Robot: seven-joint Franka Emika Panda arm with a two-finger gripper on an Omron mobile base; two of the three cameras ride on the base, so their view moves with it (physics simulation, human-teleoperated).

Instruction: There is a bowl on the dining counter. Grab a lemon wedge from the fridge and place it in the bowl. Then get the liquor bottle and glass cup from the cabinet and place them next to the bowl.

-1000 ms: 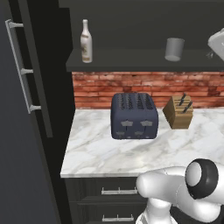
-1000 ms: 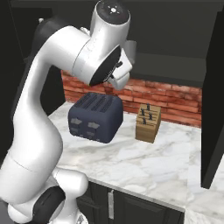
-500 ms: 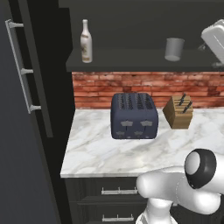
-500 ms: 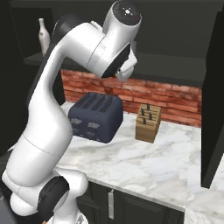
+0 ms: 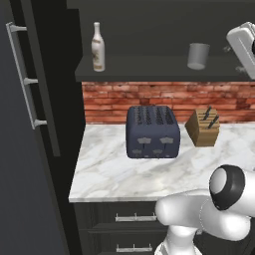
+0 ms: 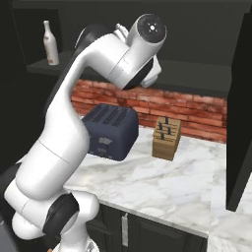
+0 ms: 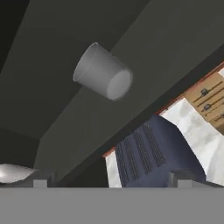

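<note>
The grey glass cup [image 5: 198,56] stands on the open cabinet's dark shelf, right of centre. The white liquor bottle [image 5: 98,47] [image 6: 50,43] stands upright at the shelf's left end. My white hand [image 5: 244,44] is raised at shelf height, to the right of the cup and apart from it. In the hand view the cup [image 7: 103,72] lies ahead and well clear of my gripper [image 7: 112,179]. The gripper is open, with nothing between its fingertips [image 7: 41,178]. The bowl and the lemon wedge are out of view.
A dark blue toaster [image 5: 152,132] [image 6: 110,130] and a wooden knife block [image 5: 204,127] [image 6: 166,138] stand on the marble counter [image 5: 114,174] below the shelf, against a brick wall. The dark fridge door with its long handle [image 5: 25,74] rises at the left.
My arm has swung up and to the right in the right base view. The hand has come a little further in at the left base view's right edge, beside the cup. The jaws stayed open.
</note>
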